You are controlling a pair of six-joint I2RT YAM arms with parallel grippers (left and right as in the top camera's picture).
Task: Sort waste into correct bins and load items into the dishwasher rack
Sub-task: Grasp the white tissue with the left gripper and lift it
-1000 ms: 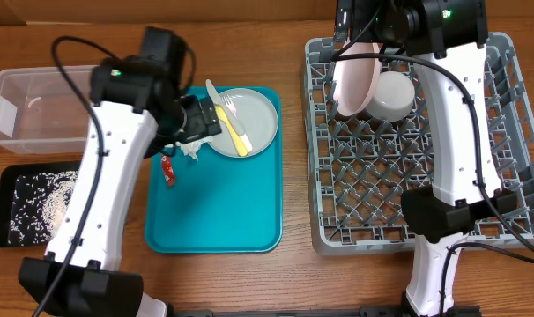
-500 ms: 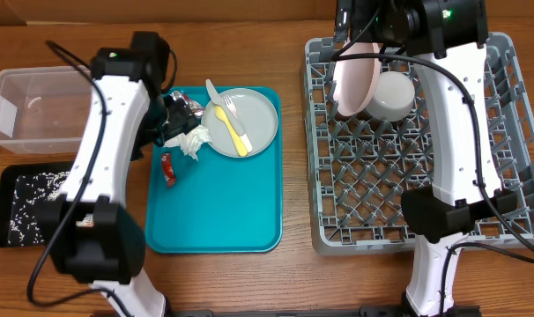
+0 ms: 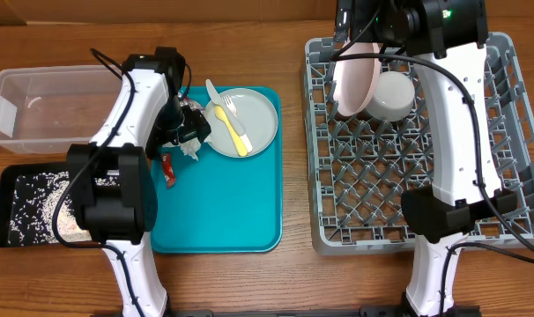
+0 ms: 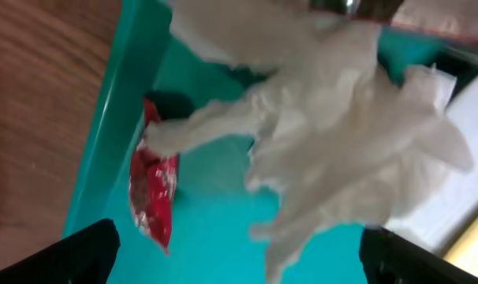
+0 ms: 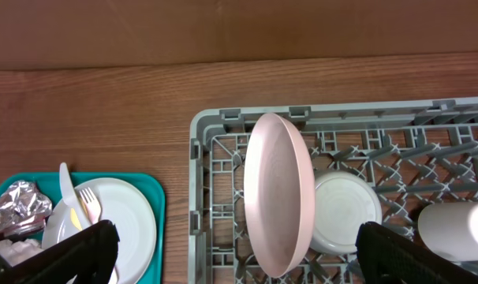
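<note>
My left gripper (image 3: 186, 126) hangs open over the left edge of the teal tray (image 3: 223, 211), right above the crumpled white napkin (image 4: 334, 134). Its black fingertips (image 4: 89, 252) straddle the napkin's lower end with nothing gripped. The small red packet (image 4: 154, 185) lies just left of the napkin, by the tray's rim. A crumpled foil ball (image 5: 18, 203) sits at the tray's back corner. The grey-green plate (image 3: 249, 119) holds a yellow spoon (image 3: 234, 132). My right gripper (image 5: 247, 264) hovers open above the dishwasher rack (image 3: 505, 132), over an upright pale pink plate (image 5: 278, 197), a white bowl (image 5: 345, 209) and a cup (image 5: 460, 229).
A clear plastic tub (image 3: 38, 104) stands at the back left. In front of it lies a black tray (image 3: 7, 207) scattered with rice grains. A pale utensil (image 3: 212, 91) leans on the plate's back edge. My left arm crosses the tray's left side.
My left arm has swung round, its wrist now further back, and the gripper has come down close over the napkin. The right arm has not moved.
</note>
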